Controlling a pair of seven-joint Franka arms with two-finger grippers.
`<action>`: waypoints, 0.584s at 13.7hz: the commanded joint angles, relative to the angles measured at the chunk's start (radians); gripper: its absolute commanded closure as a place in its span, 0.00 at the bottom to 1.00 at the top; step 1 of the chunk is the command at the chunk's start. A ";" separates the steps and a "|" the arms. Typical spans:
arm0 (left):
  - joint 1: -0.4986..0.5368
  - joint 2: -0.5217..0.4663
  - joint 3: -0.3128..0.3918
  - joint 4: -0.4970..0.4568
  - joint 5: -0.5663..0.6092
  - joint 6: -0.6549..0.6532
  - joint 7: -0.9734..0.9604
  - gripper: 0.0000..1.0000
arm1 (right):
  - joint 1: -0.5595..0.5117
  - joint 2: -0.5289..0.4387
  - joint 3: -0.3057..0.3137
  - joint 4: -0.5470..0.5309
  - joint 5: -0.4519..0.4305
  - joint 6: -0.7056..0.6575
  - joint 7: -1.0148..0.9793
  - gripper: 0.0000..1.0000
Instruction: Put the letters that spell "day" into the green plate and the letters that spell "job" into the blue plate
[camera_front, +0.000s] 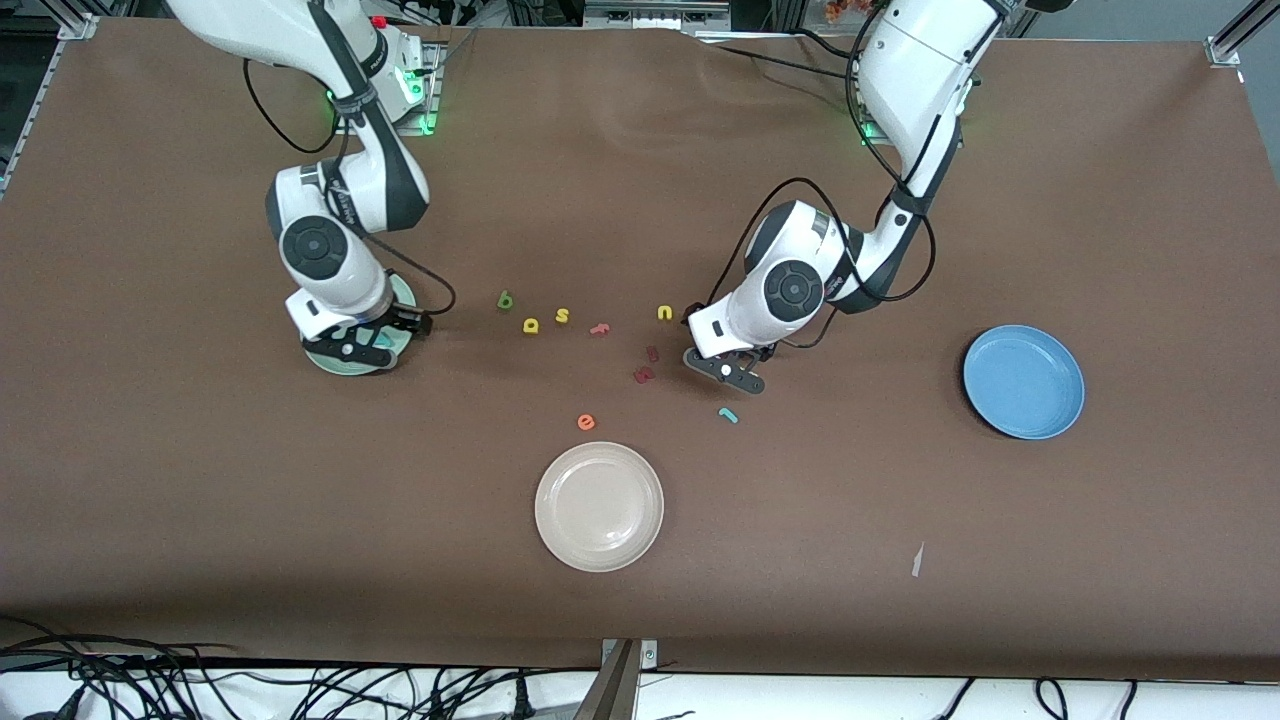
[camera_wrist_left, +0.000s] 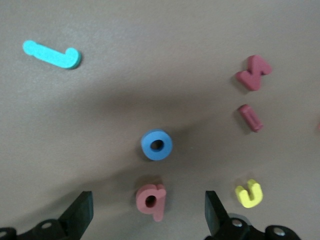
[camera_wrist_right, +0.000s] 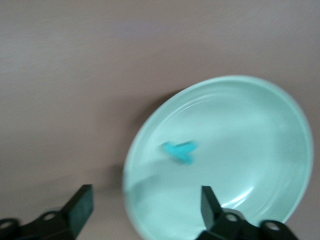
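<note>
My left gripper (camera_front: 727, 372) (camera_wrist_left: 149, 212) hangs open low over the table, its fingers (camera_wrist_left: 82, 212) on either side of the red-pink b (camera_wrist_left: 151, 200) without touching it. The blue o (camera_wrist_left: 157, 145) lies just past the b; both are hidden under the arm in the front view. The teal j (camera_front: 728, 414) (camera_wrist_left: 52, 54) lies nearer the front camera. The blue plate (camera_front: 1023, 381) sits toward the left arm's end. My right gripper (camera_front: 352, 348) (camera_wrist_right: 142, 207) is open over the green plate (camera_front: 322, 362) (camera_wrist_right: 260, 130), where the teal y (camera_wrist_right: 179, 151) lies. The olive d (camera_front: 505, 299) and yellow a (camera_front: 530, 325) lie between the arms.
A cream-white plate (camera_front: 599, 506) sits near the front edge. Loose letters lie mid-table: yellow s (camera_front: 562, 315), yellow u (camera_front: 665, 313) (camera_wrist_left: 248, 193), a reddish letter (camera_front: 599, 328), two dark red letters (camera_front: 651, 352) (camera_front: 643, 374), orange e (camera_front: 586, 422).
</note>
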 joint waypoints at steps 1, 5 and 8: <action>-0.032 0.018 0.029 0.005 -0.017 0.006 -0.005 0.01 | 0.007 -0.020 0.105 -0.003 -0.002 -0.008 0.263 0.00; -0.054 0.009 0.029 -0.012 -0.016 0.006 -0.015 0.07 | 0.011 -0.006 0.220 -0.006 0.000 0.021 0.515 0.01; -0.069 0.007 0.029 -0.018 -0.009 0.006 -0.037 0.13 | 0.027 0.050 0.237 -0.014 0.000 0.095 0.588 0.12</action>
